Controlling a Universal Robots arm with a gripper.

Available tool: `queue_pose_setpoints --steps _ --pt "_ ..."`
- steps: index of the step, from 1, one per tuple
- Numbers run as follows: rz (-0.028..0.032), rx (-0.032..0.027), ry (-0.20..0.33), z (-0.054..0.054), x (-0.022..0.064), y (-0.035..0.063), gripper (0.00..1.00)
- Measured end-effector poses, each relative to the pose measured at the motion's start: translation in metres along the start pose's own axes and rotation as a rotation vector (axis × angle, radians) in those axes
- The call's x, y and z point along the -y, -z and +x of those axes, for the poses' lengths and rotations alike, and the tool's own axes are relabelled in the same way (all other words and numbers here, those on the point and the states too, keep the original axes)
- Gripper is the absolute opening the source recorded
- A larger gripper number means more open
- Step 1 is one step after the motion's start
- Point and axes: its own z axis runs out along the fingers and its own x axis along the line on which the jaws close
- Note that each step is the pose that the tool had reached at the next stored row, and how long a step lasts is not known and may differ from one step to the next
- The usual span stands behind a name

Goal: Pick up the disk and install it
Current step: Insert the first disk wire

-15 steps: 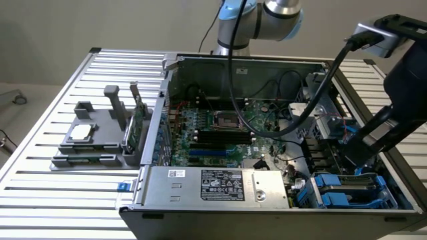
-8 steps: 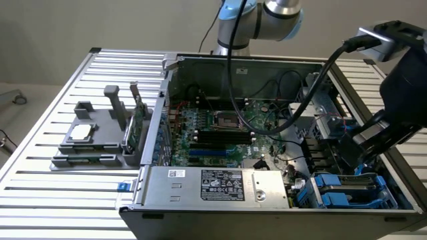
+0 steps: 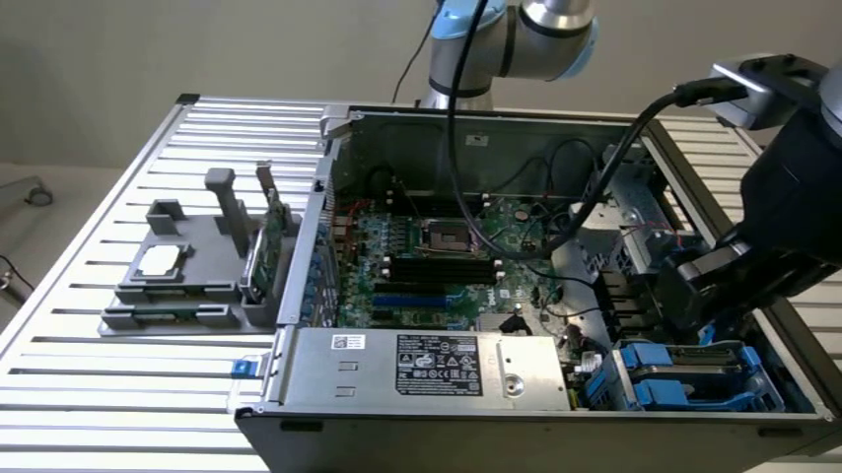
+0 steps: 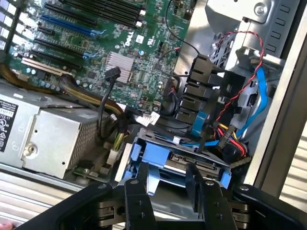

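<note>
The arm (image 3: 526, 30) comes from the far edge of the counter (image 3: 79, 384). It bends over the open computer case (image 3: 394, 434) and points down on the exterior view's right. The gripper (image 3: 704, 320) hangs low inside the case, close to the case's right wall.

The two black fingers (image 4: 138, 201) are spread apart. I see nothing pinched between them. They point down at the disk (image 4: 192, 164) and hover just above it.

The disk (image 3: 697, 379) stands on its edge in its blue frame, down in a slot in the case. This is in the case's corner near the counter's front edge, at the exterior view's right. One end of the disk faces a bunch of wires (image 4: 225, 129) — red, yellow, black and blue.

There is not much room here. The case wall (image 4: 283, 110) stands on one side of the disk. The big grey power box (image 3: 421, 367) sits on the other side, along the front of the case. Black plugs (image 4: 196, 91) and wires crowd in just past the disk. The way up, above the disk, is open.

The green board (image 3: 435, 246) lies flat on the case floor, well apart from the fingers.

On the counter's left side, as the exterior view shows it, is a grey holder (image 3: 172, 296). It has a small silver chip (image 3: 158, 261) and a green card (image 3: 274, 246) standing up. The front corner there is bare slats — lots of open room.
</note>
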Motion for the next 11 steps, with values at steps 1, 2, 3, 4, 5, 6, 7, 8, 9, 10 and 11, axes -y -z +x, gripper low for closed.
queue_pose_setpoints --steps 1,2,3,4,5,6,7,8,9,10,11 --pt "-0.0005 0.0011 -0.017 0.0001 0.0 -0.0008 0.44" --pt "-0.0011 0.0023 -0.032 0.0001 0.0 -0.0015 0.44" --pt "-0.0014 0.0033 -0.048 0.0001 0.0 -0.002 0.44" --pt "-0.0014 0.0043 -0.063 0.0001 0.0001 -0.0023 0.44" --pt "-0.0014 0.005 -0.076 0.0001 0.0001 -0.0024 0.44" --pt "-0.0019 0.0059 -0.087 0.0001 0.0002 -0.0027 0.44" --pt "-0.0024 0.0066 -0.098 0.0001 0.0002 -0.0029 0.44" --pt "-0.0032 0.0076 -0.11 0.0 0.0002 -0.0032 0.44" --pt "-0.0038 0.0084 -0.12 0.0 0.0002 -0.0034 0.44" --pt "-0.0044 0.0091 -0.13 -0.0001 0.0002 -0.0035 0.44" --pt "-0.005 0.0097 -0.137 -0.0004 0.0003 -0.0037 0.44"
